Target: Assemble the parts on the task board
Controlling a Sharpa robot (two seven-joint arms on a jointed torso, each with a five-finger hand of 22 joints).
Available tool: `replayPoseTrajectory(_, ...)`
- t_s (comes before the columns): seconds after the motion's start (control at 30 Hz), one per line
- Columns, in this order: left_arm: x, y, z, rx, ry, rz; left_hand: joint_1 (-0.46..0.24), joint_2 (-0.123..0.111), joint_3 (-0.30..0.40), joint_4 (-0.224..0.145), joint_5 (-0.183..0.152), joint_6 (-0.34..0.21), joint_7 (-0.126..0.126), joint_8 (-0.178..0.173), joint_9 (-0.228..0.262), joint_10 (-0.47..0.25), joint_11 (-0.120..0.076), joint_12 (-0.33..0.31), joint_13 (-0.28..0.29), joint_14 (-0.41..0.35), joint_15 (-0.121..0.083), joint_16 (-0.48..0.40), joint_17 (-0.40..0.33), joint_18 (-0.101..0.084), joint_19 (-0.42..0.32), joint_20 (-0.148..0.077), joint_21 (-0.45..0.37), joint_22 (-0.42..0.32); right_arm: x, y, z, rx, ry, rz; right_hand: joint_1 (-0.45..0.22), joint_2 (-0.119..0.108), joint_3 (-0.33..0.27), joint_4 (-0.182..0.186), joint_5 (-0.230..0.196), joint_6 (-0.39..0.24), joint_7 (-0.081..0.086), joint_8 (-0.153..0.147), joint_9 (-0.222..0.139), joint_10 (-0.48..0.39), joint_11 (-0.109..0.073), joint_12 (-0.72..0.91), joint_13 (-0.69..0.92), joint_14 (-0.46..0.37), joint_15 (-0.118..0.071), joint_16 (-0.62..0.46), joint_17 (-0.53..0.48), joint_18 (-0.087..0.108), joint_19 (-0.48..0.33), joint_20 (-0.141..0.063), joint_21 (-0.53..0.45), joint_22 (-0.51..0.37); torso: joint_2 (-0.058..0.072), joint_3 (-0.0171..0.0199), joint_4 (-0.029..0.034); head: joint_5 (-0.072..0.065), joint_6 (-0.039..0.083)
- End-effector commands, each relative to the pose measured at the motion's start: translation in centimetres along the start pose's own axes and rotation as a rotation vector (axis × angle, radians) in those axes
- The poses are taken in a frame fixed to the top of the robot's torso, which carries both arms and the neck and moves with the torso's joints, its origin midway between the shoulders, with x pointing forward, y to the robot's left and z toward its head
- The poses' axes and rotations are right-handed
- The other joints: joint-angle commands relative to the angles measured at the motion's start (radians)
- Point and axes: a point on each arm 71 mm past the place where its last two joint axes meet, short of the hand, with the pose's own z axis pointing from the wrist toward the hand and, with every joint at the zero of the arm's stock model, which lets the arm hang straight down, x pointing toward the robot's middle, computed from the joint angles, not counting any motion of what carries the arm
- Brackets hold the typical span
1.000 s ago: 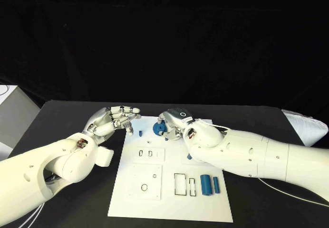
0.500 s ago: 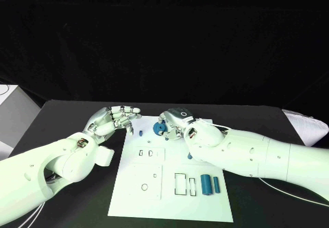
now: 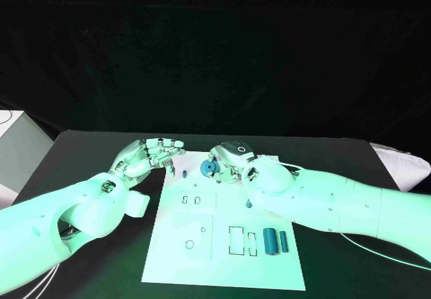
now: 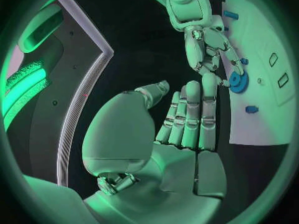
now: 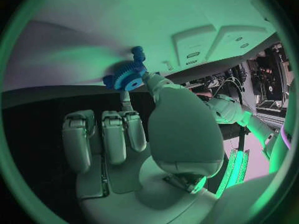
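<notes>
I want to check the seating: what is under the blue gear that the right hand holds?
Under the blue gear lies the white task board, the right hand's fingers pinching it. Whether a peg sits beneath is covered by the gear itself.

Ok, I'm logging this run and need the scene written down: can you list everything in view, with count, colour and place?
Task board: one, white, middle of the table.
Gear: one, blue, at the board's far end, pinched in the right hand's fingertips.
Small parts: at least two, blue, one on the far-left part of the board, beside the gear, another by the right forearm.
Long parts: two, blue, lying side by side on the board's near-right part.
Table: one, black, under the board.
Left hand: silver, fingers apart, holding nothing, at the board's far-left corner.
Right hand: silver, over the board's far end, holding the gear.
</notes>
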Motion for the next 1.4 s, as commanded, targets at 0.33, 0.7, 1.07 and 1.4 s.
replayPoseTrajectory(0.33,0.2,-0.06,0.03,0.004,0.019,-0.01,-0.005,-0.001,0.004,0.0,0.0,-0.005,0.016,0.004,0.001,-0.009,0.001,0.004,0.002,-0.003,0.001,0.004,-0.001,0.016,-0.008,0.001,0.004,0.001,0.21,0.16,-0.18,0.006,0.001,-0.013,0.018,0.011,-0.001,-0.009,0.015,0.0,-0.002,0.003,0.001,0.044,0.004,-0.001,0.21,0.104,0.008,0.004,0.263,-0.005,0.102,0.01,-0.001,0.258,0.0,0.0002,-0.0002,0.0,-0.003)
replayPoseTrajectory(0.7,0.2,-0.05,0.02,0.003,0.02,-0.01,-0.005,-0.001,0.004,0.0,0.0,-0.005,0.016,0.004,0.001,-0.009,0.001,0.004,0.002,-0.003,0.001,0.004,-0.001,0.016,-0.008,0.001,0.004,0.001,0.12,0.33,-0.11,0.008,-0.019,-0.012,0.015,0.006,-0.007,-0.007,0.014,0.0,-0.002,0.003,0.001,0.043,0.005,-0.002,0.208,0.104,0.008,0.004,0.263,-0.005,0.102,0.009,-0.001,0.257,0.0,-0.0005,0.0011,0.0,-0.001)
replayPoseTrajectory(1.07,0.16,-0.07,-0.03,0.001,0.02,-0.01,-0.006,-0.001,0.005,0.001,0.0,-0.007,0.016,0.004,0.002,-0.012,0.001,0.006,0.002,-0.005,0.002,0.004,-0.002,0.016,-0.01,0.002,0.006,0.002,0.1,0.4,-0.13,0.005,-0.02,-0.014,0.006,0.001,-0.02,0.001,0.008,-0.003,-0.002,0.002,-0.001,0.04,0.005,-0.005,0.206,0.104,0.008,0.004,0.263,-0.005,0.102,0.009,-0.001,0.257,0.0,-0.0009,0.0,0.002,-0.002)
replayPoseTrajectory(1.4,0.12,-0.06,-0.05,-0.001,0.018,-0.009,-0.006,-0.001,0.005,0.001,0.0,-0.007,0.016,0.004,0.002,-0.012,0.001,0.006,0.002,-0.005,0.002,0.004,-0.002,0.016,-0.01,0.002,0.006,0.002,0.14,0.59,-0.29,-0.019,-0.009,0.004,-0.039,0.012,-0.113,0.027,0.015,-0.014,-0.001,0.0,-0.007,0.039,0.007,-0.006,0.205,0.104,0.009,0.004,0.263,-0.005,0.102,0.01,-0.001,0.257,0.0,-0.0001,-0.0006,0.005,-0.001)
